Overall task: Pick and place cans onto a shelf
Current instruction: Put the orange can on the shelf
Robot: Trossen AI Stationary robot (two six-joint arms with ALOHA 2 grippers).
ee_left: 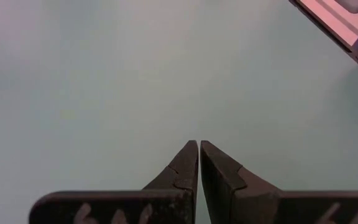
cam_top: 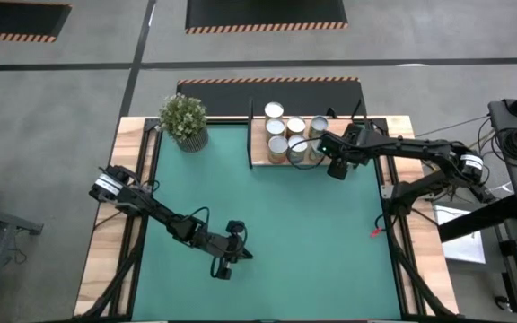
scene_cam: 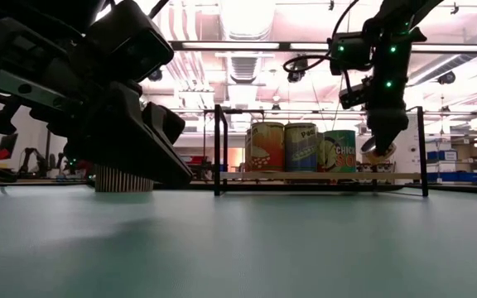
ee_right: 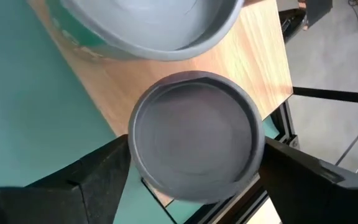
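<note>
— From above, where are you?
— My right gripper [cam_top: 317,151] hangs just right of the silver-topped cans [cam_top: 287,135] on the light-wood shelf [cam_top: 258,148]; my left gripper [cam_top: 224,266] rests low over the green mat [cam_top: 330,233].
— And the wrist views?
— Right jaws spread wide around one grey can top [ee_right: 194,146], apparently gripping it. Left jaws closed, empty.

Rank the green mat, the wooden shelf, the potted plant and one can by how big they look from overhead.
1. green mat
2. shelf
3. potted plant
4. can
</note>
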